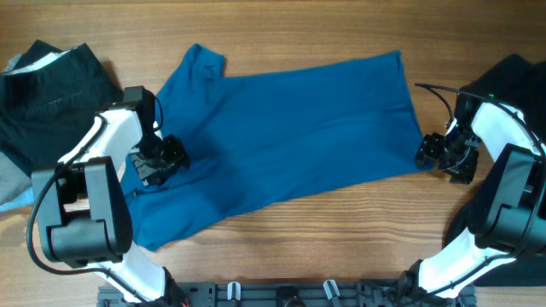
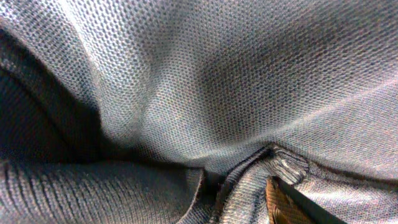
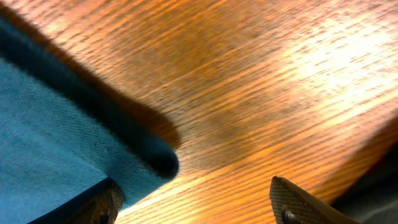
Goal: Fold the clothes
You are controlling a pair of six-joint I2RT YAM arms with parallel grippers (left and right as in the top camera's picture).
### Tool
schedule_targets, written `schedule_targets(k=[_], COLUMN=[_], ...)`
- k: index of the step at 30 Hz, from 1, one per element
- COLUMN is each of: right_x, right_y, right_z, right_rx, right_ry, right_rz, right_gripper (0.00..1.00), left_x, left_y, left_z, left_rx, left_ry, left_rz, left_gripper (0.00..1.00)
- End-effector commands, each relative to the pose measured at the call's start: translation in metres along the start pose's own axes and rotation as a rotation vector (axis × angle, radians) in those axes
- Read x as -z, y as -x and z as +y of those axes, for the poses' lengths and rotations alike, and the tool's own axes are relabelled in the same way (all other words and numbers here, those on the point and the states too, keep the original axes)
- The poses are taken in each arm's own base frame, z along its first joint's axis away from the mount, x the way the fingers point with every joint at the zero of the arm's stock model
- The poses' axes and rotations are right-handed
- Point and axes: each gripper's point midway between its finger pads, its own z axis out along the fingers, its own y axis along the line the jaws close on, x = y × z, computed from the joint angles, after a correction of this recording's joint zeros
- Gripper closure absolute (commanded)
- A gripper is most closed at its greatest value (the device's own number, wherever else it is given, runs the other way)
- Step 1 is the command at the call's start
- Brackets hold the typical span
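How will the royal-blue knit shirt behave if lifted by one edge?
Probably floppy: the royal-blue knit shirt lies in soft creases, so it should sag. Likely light, being thin; its textured weave may drag on the wooden table.

Item: broad orange-brown wooden surface (image 1: 341,230), with fine straight grain running left to right and a bright patch of glare in the right wrist view. Item: black metal rail (image 1: 256,294) along the surface's near edge, carrying small fittings too small to identify.
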Motion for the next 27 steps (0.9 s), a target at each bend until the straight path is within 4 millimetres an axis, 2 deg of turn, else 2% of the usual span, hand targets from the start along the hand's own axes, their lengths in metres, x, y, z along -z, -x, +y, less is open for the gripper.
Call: schedule_targets(k=[1, 3, 6, 11, 14, 16, 19, 27], right_x=[0.008, 0.019, 0.048, 0.123, 0.141, 0.140, 0.125, 0.058], right_y=[0.005, 0.009, 0.020, 0.043, 0.047, 0.048, 0.047, 0.037], right_z=[0.008, 0.023, 0.031, 0.054, 0.063, 0.069, 0.079, 0.102], right_rx=[0.005, 0.048, 0.060, 0.195, 0.262, 0.299, 0.335, 0.372], right_ry=[0.050, 0.138, 0.200, 0.362, 0.418, 0.442, 0.458, 0.449], right_rz=[-0.038, -0.061, -0.146, -0.426, -0.502, -0.508, -0.476, -0.317], right_gripper=[0.20, 0.21, 0.23, 0.23, 0.23, 0.23, 0.23, 0.23], left_x=[-0.028, -0.029, -0.029, -0.029, -0.029, -0.029, -0.029, -0.029], left_y=[-0.015, -0.013, -0.012, -0.010, -0.009, -0.008, -0.008, -0.007], left_z=[0.026, 0.026, 0.025, 0.024, 0.024, 0.024, 0.024, 0.023], left_rx=[0.028, 0.028, 0.028, 0.027, 0.030, 0.030, 0.030, 0.029], left_ry=[0.099, 0.097, 0.094, 0.090, 0.089, 0.087, 0.088, 0.086], left_rz=[0.080, 0.074, 0.069, 0.060, 0.056, 0.053, 0.052, 0.049], left_gripper=[0.31, 0.31, 0.30, 0.30, 0.30, 0.30, 0.30, 0.29])
